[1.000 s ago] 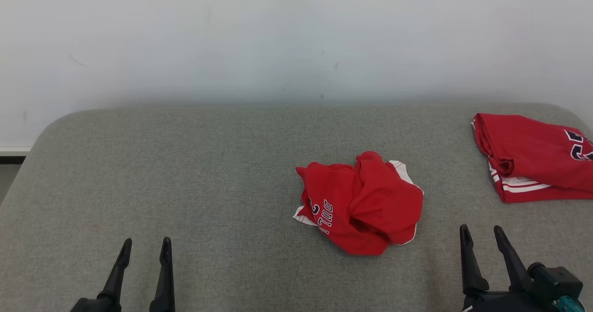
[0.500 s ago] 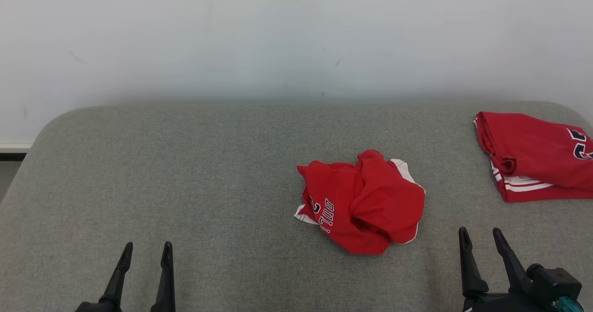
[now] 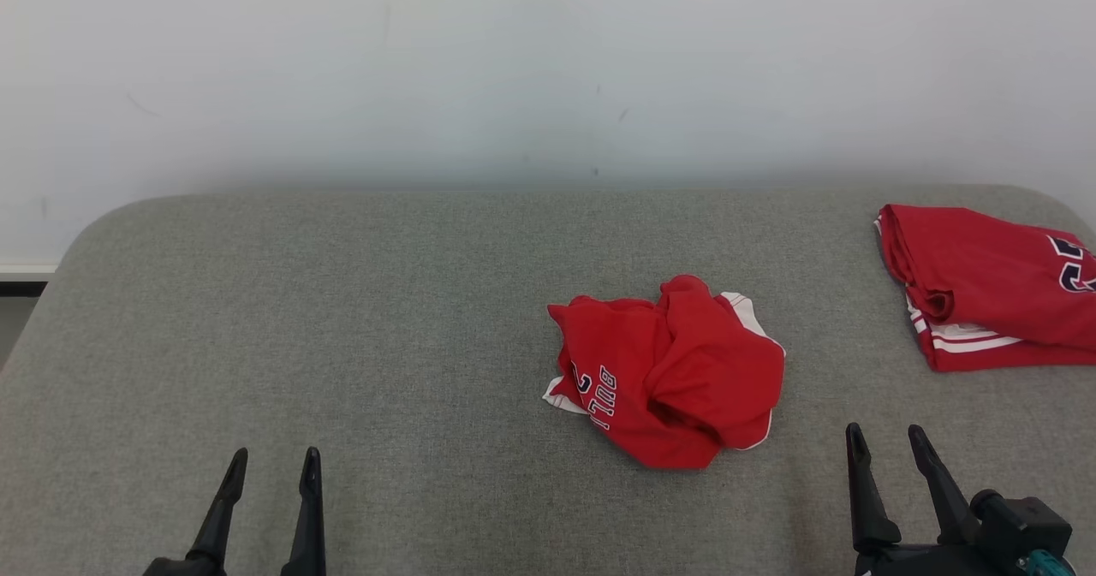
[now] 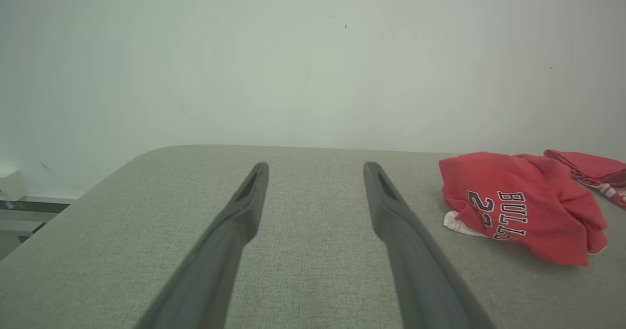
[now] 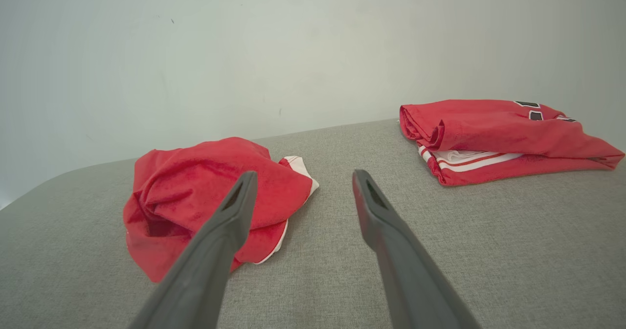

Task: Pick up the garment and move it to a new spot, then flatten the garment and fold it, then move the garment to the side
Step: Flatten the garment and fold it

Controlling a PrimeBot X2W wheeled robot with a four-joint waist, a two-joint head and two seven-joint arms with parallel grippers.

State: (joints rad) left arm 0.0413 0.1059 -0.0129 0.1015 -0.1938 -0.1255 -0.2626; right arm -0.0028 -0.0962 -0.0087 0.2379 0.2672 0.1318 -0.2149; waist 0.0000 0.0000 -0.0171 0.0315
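A crumpled red garment [image 3: 668,375] with white trim and dark lettering lies in a heap on the grey padded table, right of centre; it also appears as the red garment [image 4: 523,207] at the right of the left wrist view and the red garment [image 5: 210,197] at the left of the right wrist view. My left gripper [image 3: 272,460] stands open near the front edge, far to the garment's left. My right gripper [image 3: 886,435] stands open near the front right, just right of the heap and short of it. Both hold nothing.
A second red garment [image 3: 985,289], folded with white stripes showing, lies at the table's far right; the folded garment [image 5: 489,138] sits right of my right fingers. The grey table [image 3: 342,319] ends at a pale wall behind.
Both grippers have dropped slightly lower in the head view. The garments lie as before.
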